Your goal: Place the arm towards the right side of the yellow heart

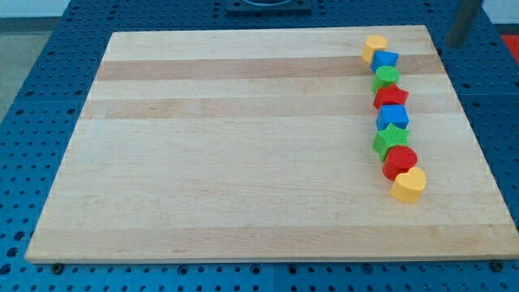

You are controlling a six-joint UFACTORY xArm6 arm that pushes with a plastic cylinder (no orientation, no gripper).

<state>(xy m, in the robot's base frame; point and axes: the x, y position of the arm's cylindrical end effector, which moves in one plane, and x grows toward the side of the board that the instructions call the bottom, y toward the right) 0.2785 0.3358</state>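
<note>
My tip [456, 42] hangs bare off the board, touching nothing; the yellow heart [408, 184] lies far below-left, ending the column against the red block [399, 161]; cutting inward could knock both

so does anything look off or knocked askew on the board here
Nothing damaged or spilled. Eight blocks form a slightly wavy column near the board's right edge, yellow heart lowest. My tip sits off the board, top right.

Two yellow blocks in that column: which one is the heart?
The yellow heart is the bottom block, touching the red block. The top yellow block looks more angular. My tip is at upper right, nearer the top one.
</note>
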